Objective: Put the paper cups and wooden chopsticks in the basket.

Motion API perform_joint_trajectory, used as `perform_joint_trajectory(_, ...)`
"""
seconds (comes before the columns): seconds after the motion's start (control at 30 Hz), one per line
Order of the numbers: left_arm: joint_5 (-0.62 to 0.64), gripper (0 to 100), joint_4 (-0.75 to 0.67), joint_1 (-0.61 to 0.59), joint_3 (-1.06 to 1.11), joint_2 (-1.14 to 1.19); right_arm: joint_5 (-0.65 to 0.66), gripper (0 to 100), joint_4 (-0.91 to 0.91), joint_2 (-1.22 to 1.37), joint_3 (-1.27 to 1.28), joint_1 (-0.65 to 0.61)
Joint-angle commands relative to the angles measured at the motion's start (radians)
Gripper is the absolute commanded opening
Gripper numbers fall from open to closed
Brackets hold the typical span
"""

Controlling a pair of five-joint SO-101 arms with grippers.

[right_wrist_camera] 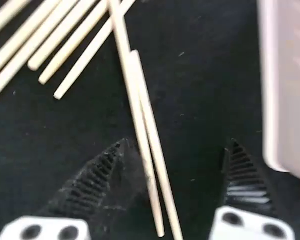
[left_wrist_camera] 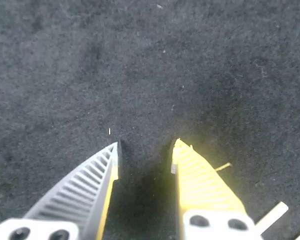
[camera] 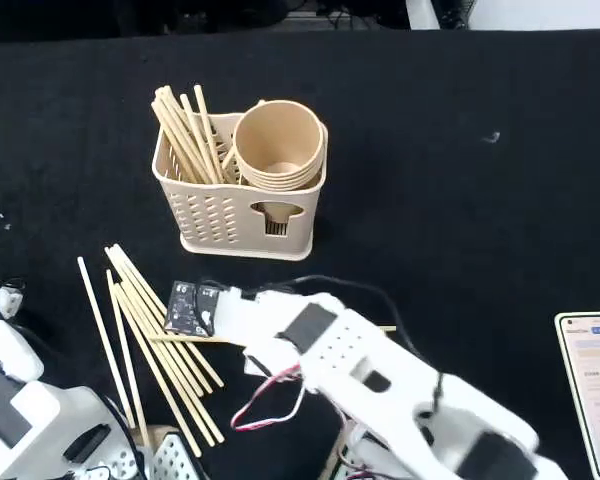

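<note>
Right wrist view: the right gripper (right_wrist_camera: 178,147) holds its fingers spread around two chopsticks (right_wrist_camera: 140,110) on the desk (right_wrist_camera: 200,90). It should lower squarely, pinch both together, then lift toward the basket (camera: 230,215) at 12 o'clock, where the cups (camera: 278,145) sit. The left gripper (left_wrist_camera: 145,145) has its fingers spread, empty.

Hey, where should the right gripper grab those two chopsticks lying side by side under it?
Pinch the two chopsticks across their thin shafts, coming straight down from above: they lie flat on the table, side by side, between the right gripper's open fingers.
</note>
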Motion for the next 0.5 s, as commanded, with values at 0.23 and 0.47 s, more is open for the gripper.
perform_joint_trajectory(0.23, 0.0, 18, 0.003, 0.016, -0.018, -0.029, 0.011, 29.6, -0.005, 0.36, -0.24, 0.002)
perform_joint_trajectory(0.47, 0.0, 18, 0.003, 0.013, -0.018, -0.029, 0.043, 29.6, 0.0, 0.521, -0.346, 0.049)
